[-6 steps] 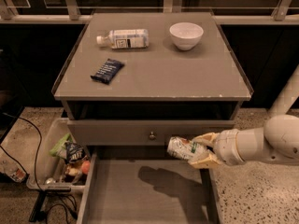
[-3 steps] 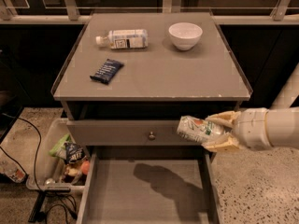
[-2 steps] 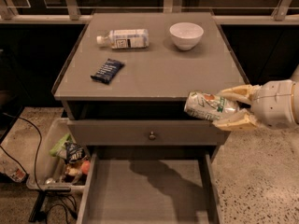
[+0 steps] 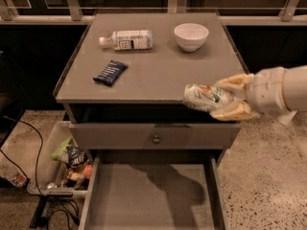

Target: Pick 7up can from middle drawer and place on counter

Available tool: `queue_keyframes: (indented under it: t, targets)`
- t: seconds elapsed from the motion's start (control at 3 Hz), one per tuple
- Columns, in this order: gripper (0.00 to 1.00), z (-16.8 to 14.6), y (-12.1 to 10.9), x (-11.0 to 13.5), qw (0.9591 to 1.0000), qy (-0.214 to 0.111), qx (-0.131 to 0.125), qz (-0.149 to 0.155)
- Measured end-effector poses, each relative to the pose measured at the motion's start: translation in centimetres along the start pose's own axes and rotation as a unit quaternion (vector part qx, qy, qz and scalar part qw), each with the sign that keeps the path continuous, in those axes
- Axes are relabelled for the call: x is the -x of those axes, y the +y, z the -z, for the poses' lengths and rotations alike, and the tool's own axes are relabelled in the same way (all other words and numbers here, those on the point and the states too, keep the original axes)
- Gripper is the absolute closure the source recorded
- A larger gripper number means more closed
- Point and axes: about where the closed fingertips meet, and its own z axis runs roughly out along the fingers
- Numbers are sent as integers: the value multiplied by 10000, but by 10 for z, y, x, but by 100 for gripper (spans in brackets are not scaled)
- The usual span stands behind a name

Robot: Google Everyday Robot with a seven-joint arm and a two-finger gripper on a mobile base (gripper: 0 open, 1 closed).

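My gripper (image 4: pixel 224 98) comes in from the right and is shut on the 7up can (image 4: pixel 205 97), a silvery-white and green can with a red spot. It holds the can on its side in the air, over the front right edge of the counter (image 4: pixel 158 73). The middle drawer (image 4: pixel 151 198) stands pulled open below, its flat grey bottom bare except for the arm's shadow.
On the counter lie a white-labelled plastic bottle (image 4: pixel 126 40) at the back left, a white bowl (image 4: pixel 191 36) at the back right and a dark blue snack packet (image 4: pixel 110 73) on the left. A closed drawer front with a knob (image 4: pixel 156 139) sits above the open drawer. A bin of clutter (image 4: pixel 67 164) stands on the floor at left.
My gripper has lifted the can from in front of the drawer front up and to the right, to the level of the counter's front edge.
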Motion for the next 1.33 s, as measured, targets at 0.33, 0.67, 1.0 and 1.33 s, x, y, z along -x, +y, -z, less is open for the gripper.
queue_keyframes:
  t: [0.33,0.67,1.0,1.33]
  targets:
    - [100,-29,-51,13,9998,129,-44,131]
    - [100,-61,-104,23,9995,-67,-67,-292]
    - [100,-93,-137,23,9926,-414,-92,-1134]
    - [100,-107,-149,28,9820,-529,-301,-1788]
